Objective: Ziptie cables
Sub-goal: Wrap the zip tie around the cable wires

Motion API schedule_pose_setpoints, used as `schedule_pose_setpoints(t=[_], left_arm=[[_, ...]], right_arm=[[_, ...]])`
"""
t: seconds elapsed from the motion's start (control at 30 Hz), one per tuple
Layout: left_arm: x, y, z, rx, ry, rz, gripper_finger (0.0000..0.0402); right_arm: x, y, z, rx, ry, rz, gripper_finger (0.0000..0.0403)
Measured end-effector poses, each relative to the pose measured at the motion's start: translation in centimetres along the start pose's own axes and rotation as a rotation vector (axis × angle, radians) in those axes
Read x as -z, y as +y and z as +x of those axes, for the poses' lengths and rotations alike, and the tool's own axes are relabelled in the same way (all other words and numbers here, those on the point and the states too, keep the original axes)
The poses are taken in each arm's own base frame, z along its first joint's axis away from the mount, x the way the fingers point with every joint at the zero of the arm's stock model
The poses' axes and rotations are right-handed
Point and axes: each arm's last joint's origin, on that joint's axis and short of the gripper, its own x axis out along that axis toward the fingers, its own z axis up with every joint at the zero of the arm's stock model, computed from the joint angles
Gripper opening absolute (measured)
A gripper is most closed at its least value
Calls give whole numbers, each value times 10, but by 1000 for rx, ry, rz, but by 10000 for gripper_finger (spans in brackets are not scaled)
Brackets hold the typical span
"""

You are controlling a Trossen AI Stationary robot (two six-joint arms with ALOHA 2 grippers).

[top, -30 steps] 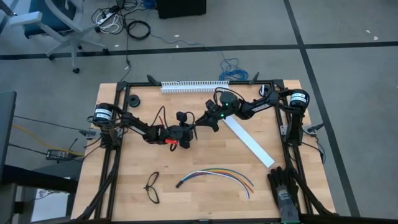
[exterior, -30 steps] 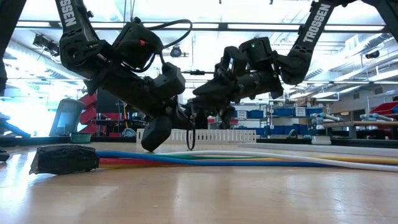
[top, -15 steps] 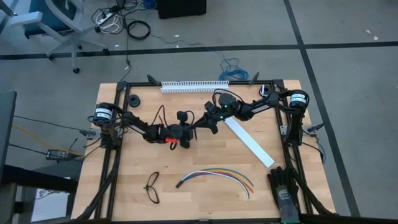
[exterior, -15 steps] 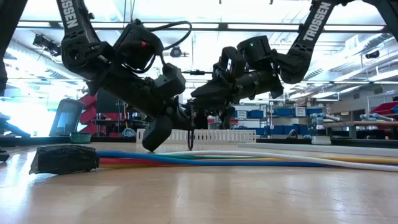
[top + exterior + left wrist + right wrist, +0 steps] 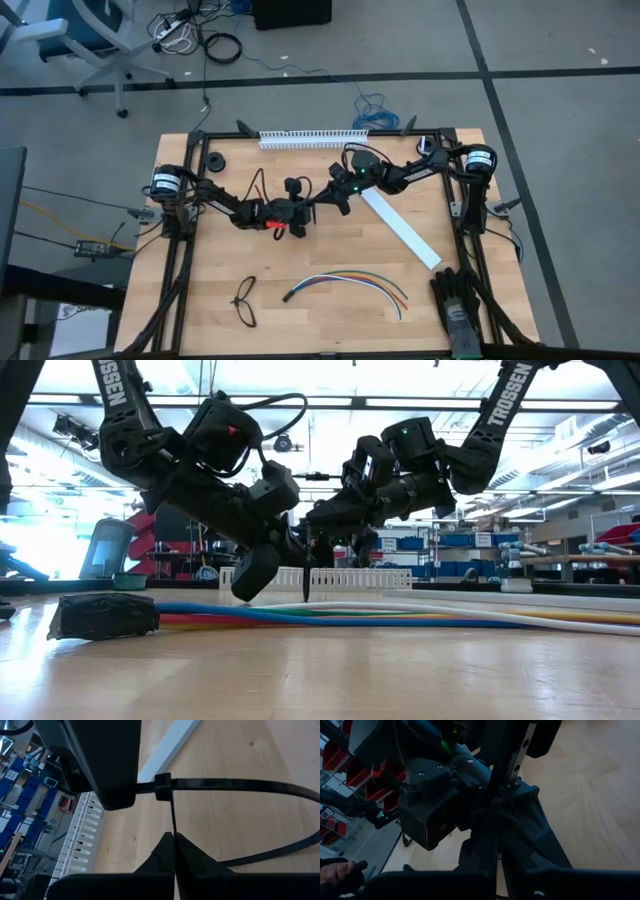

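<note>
Setting: wooden table [image 5: 330, 330] on a grey floor, workshop shelving visible beyond it in the low view.
Left gripper [image 5: 303, 212]: mid-table, raised off the wood, fingers [image 5: 165, 851] pinched together on the ziptie's strap just below its head.
Right gripper [image 5: 322, 198]: just beside the left one, meeting it nose to nose; jaws closed, apparently on the loose tail near the head, though its own wrist view is too crowded with dark parts to confirm the contact.
Ziptie [image 5: 240, 785]: held in the air between the two grippers, already threaded through its own head [image 5: 162, 786] and forming a wide open loop; nothing lies inside that loop.
Cables [image 5: 350, 281]: flat on the table near its front edge, well apart from both grippers, curved, dark joined end [image 5: 103, 616] toward the left arm's side.
Other items: black glasses [image 5: 244, 301] beside the cables' dark end; wide white strip [image 5: 400, 228] lying diagonally under the right arm; white comb-like rail [image 5: 312, 137] along the far edge; black glove [image 5: 458, 305] at the front corner on the right arm's side.
Step in hand (judgement): loop is formed but not yet around the bundle; task looks roughly at its midpoint.
Handling note (judgement): keep the loop wide and avoid pulling the tail further, since the ratchet will likely not back off; carry the loop down to one end of the cables, slide it along to the middle, and tighten only then.
</note>
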Motion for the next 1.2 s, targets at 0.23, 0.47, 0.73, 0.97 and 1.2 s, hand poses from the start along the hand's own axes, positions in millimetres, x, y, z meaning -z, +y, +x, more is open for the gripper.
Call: schedule_pose_setpoints(t=[0.23, 0.47, 0.73, 0.97, 1.2], left_arm=[[0, 0, 0, -1, -1, -3, 3], [-2, 1, 0, -11, -15, -33, 26], [-2, 1, 0, -11, -18, -35, 57], [0, 0, 0, -12, 8, -26, 70], [7, -3, -4, -13, 14, -92, 71]], right_arm=[[0, 0, 0, -2, 0, -19, 0], [2, -1, 0, 5, 19, -9, 0], [2, -2, -1, 11, 20, -8, 0], [-1, -7, -4, 20, 12, 3, 0], [-3, -11, -8, 16, 12, 7, 0]])
